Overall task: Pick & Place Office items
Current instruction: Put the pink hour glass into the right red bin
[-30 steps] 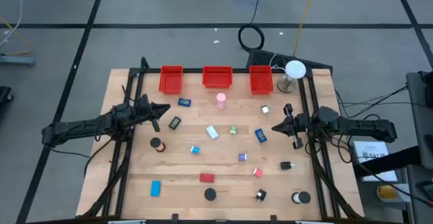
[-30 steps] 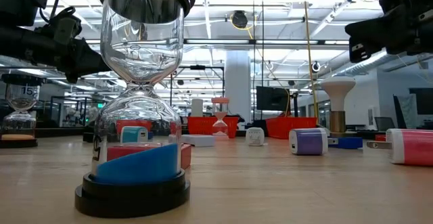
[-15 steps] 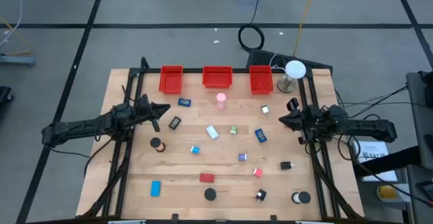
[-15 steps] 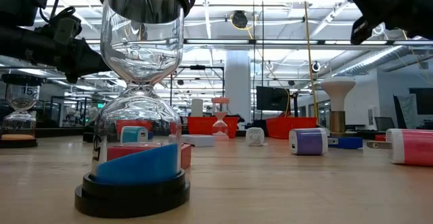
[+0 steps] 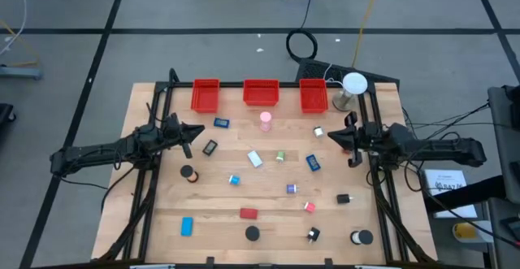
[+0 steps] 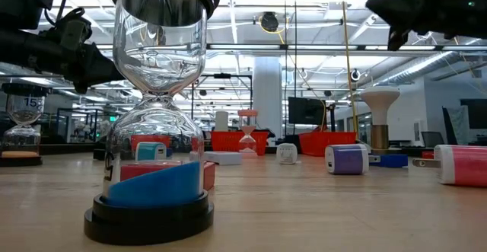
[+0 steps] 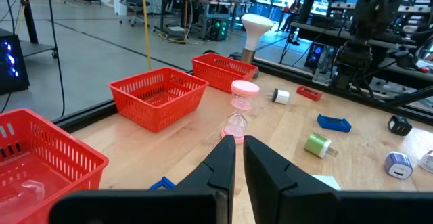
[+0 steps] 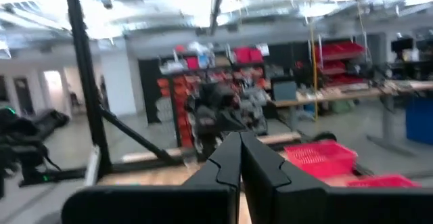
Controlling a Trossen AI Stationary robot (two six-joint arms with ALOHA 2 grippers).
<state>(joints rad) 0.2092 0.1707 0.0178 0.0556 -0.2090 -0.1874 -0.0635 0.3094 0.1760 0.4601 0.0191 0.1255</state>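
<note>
Many small office items lie scattered on the wooden table (image 5: 162,212): a pink hourglass (image 5: 266,120), a blue block (image 5: 314,162), a red block (image 5: 248,214) and black discs (image 5: 253,233). In the low view a blue-sand hourglass (image 6: 156,115) stands closest. My left gripper (image 5: 200,131) hovers level over the table's left side, shut and holding nothing; it points toward the pink hourglass (image 7: 240,109). My right gripper (image 5: 335,136) hangs high over the right side, shut, tipped upward and holding nothing.
Three red bins (image 5: 261,93) stand in a row along the far edge. A white round lamp (image 5: 353,86) stands at the far right corner. Black frame rails (image 5: 382,204) run along both sides of the table.
My right gripper has risen and tipped its fingers upward, and has shifted a little toward the table's far edge, staying shut. Nothing on the table has moved.
</note>
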